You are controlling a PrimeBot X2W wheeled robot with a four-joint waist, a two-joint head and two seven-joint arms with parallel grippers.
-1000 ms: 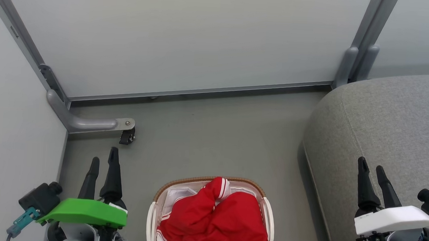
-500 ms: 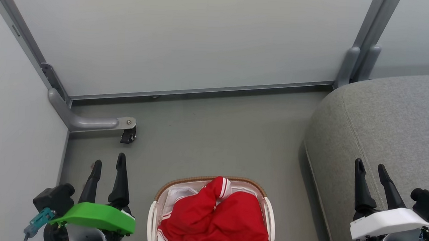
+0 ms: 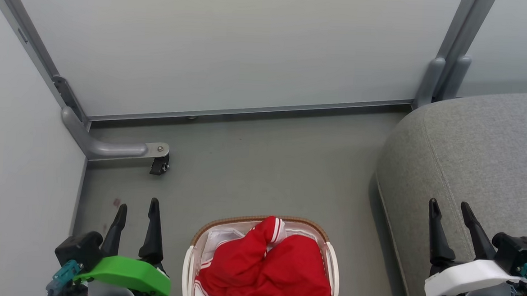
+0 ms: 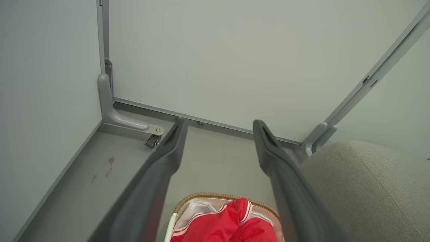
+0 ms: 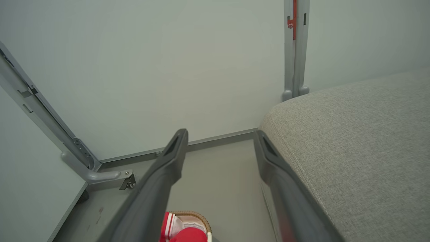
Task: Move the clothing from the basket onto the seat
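Observation:
Red clothing with white stripe trim is heaped in the white basket with a brown woven rim, at the bottom middle of the head view. The clothing and basket rim appear low in the left wrist view, and a corner of the basket with red cloth in the right wrist view. The grey seat fills the right side. My left gripper hangs open left of the basket, above the floor. My right gripper is open over the seat's front edge. Both are empty.
Pale partition walls close off the back and left. A grey metal foot with a small black caster juts onto the floor ahead of my left gripper. Open grey floor lies between the basket and the back wall.
Both grippers have slid lower in the head view, the left one drifting right toward the basket. The camera has shifted slightly. Clothing and basket are unmoved.

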